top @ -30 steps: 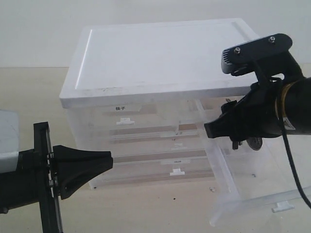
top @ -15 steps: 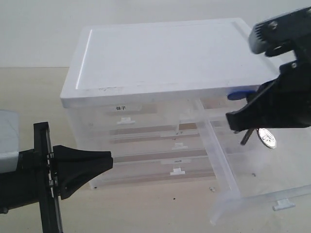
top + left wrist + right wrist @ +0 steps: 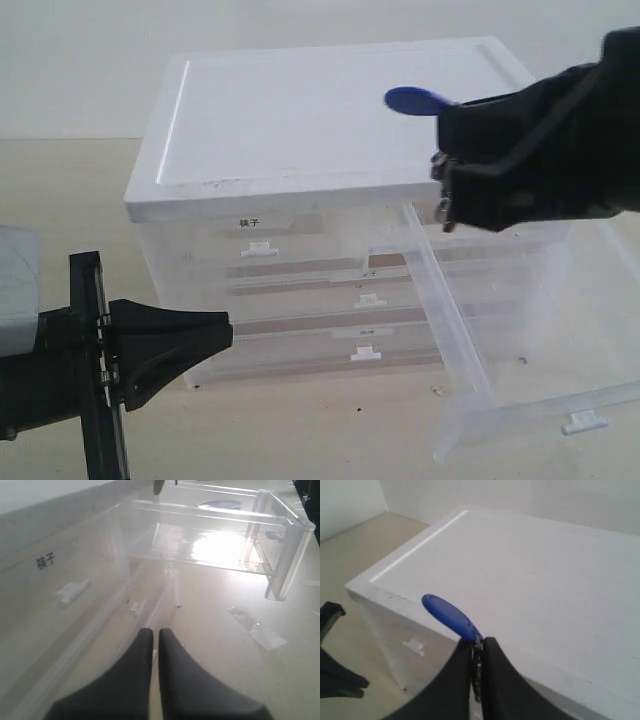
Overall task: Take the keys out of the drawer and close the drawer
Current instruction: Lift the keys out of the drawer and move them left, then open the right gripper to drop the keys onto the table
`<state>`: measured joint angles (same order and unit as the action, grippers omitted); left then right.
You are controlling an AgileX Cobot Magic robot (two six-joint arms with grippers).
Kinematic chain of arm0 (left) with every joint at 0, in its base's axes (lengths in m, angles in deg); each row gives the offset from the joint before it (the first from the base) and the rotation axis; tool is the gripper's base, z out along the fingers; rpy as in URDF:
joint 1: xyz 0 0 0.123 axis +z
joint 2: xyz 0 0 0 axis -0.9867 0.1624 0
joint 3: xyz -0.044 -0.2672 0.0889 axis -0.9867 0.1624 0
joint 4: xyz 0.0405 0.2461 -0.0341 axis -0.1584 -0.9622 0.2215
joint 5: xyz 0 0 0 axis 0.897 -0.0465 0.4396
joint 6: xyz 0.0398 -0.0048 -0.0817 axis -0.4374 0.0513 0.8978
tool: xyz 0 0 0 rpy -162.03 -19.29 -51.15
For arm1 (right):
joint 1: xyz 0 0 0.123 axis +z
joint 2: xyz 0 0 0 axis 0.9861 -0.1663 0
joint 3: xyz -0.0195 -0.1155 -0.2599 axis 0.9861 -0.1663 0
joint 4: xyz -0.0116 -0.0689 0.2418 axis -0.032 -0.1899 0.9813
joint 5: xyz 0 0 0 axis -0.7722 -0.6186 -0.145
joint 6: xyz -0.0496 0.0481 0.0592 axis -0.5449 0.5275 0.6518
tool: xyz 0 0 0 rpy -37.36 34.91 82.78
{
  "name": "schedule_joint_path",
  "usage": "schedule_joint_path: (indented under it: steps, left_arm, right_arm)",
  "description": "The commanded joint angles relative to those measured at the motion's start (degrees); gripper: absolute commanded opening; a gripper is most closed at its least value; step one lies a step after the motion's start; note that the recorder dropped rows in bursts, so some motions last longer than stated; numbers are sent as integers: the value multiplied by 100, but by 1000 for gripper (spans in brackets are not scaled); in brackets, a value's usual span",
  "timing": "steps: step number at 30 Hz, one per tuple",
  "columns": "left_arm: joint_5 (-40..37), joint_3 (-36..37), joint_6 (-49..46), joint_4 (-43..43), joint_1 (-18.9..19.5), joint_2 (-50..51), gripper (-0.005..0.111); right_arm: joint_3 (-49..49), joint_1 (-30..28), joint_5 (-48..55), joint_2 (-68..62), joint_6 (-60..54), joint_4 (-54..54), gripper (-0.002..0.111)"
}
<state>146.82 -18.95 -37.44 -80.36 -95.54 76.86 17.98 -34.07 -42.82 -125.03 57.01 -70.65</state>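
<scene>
Here, the drawer (image 3: 452,325) open, empty — keys (image 3: 413,100) clamped in right jaws; left jaws closed, empty.

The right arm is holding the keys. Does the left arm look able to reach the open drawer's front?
Probably yes: only bare table lies between the left claw and the front of the drawer, with nothing standing in the way, though its reach that far is uncertain.

One cabinet (image 3: 330,110), one open drawer (image 3: 446,312), one fob (image 3: 412,100)
</scene>
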Motion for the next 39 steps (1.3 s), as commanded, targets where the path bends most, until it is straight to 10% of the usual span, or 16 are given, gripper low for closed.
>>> schedule_joint_path:
  steps: [1, 26, 34, 39]
  left_arm:
    - [50, -14, 25, -21, -29, 8, 4]
    - [50, -14, 25, -21, -29, 8, 4]
    - [50, -14, 25, -21, -29, 8, 4]
    - [50, -14, 25, -21, -29, 8, 4]
  right_arm:
    - [16, 400, -462, -396, -80, 22, 0]
    - [16, 410, -113, -1381, -102, -658, 1]
    - [16, 410, -37, -1381, -77, -696, 49]
    - [16, 410, -168, -1371, -77, -699, 51]
